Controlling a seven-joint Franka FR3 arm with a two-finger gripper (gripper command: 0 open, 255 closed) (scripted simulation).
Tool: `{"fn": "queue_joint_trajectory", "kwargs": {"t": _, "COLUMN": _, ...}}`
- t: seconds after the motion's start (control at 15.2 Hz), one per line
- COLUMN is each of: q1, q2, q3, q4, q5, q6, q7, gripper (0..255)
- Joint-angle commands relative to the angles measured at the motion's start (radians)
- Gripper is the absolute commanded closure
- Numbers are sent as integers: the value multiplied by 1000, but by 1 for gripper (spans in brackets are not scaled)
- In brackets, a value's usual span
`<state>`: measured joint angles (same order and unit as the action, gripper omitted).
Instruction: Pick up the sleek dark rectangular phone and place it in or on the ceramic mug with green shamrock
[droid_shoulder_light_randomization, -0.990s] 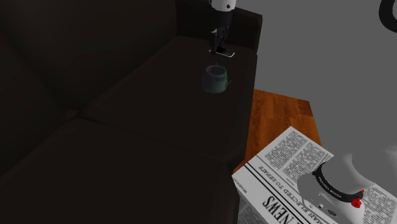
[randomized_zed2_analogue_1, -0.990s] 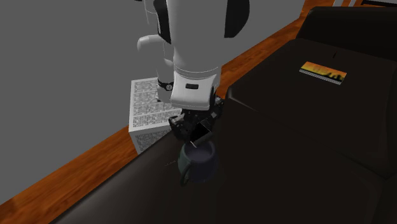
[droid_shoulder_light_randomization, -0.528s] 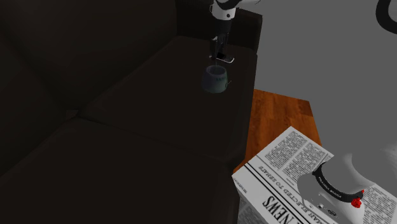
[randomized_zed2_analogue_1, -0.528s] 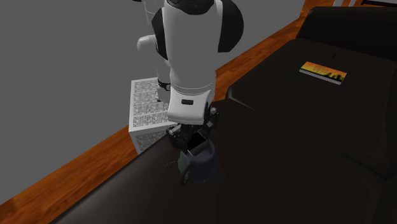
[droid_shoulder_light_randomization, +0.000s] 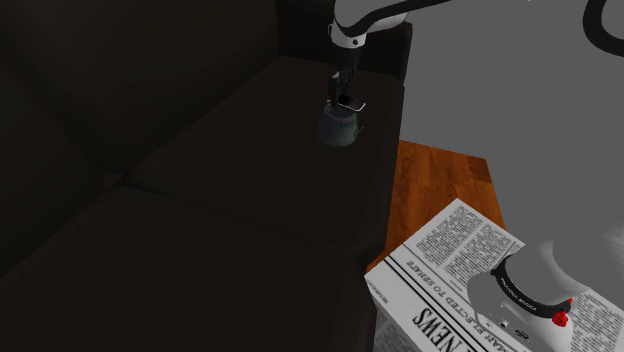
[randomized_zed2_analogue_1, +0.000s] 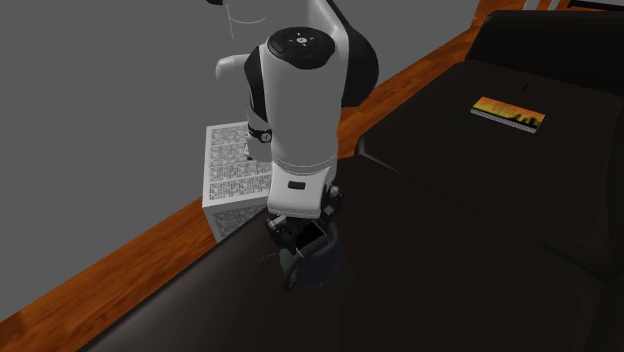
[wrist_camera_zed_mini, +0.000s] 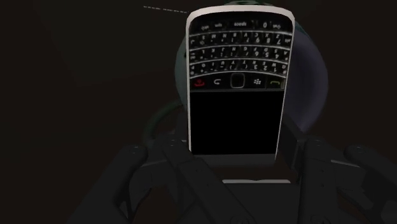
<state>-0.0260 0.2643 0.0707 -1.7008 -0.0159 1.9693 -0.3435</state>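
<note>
Clamping the black keypad phone (wrist_camera_zed_mini: 235, 83) between both fingers of the gripper (randomized_zed2_analogue_1: 300, 232), holding it keyboard-end down right at the mouth of the grey mug (droid_shoulder_light_randomization: 338, 128) standing near the dark sofa's (droid_shoulder_light_randomization: 200, 200) edge.

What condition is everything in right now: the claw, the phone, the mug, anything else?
mug, upright on the sofa, mouth open upward.
phone, screen dark, held keypad end down over the mug's mouth.
gripper, shut on the phone.
card, lying flat on the sofa.
</note>
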Motion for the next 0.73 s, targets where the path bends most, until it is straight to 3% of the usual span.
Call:
{"fn": "queue_joint_trajectory", "kwargs": {"t": 0.0, "q1": 0, "q2": 1, "q3": 0, "q4": -4, "q5": 0, "q6": 6, "q7": 0, "gripper": 255}}
{"fn": "queue_joint_trajectory", "kwargs": {"t": 0.33, "q1": 0, "q2": 1, "q3": 0, "q4": -4, "q5": 0, "q6": 6, "q7": 0, "gripper": 255}}
{"fn": "queue_joint_trajectory", "kwargs": {"t": 0.4, "q1": 0, "q2": 1, "q3": 0, "q4": -4, "q5": 0, "q6": 6, "q7": 0, "gripper": 0}}
{"fn": "queue_joint_trajectory", "kwargs": {"t": 0.66, "q1": 0, "q2": 1, "q3": 0, "q4": -4, "q5": 0, "q6": 6, "q7": 0, "gripper": 0}}
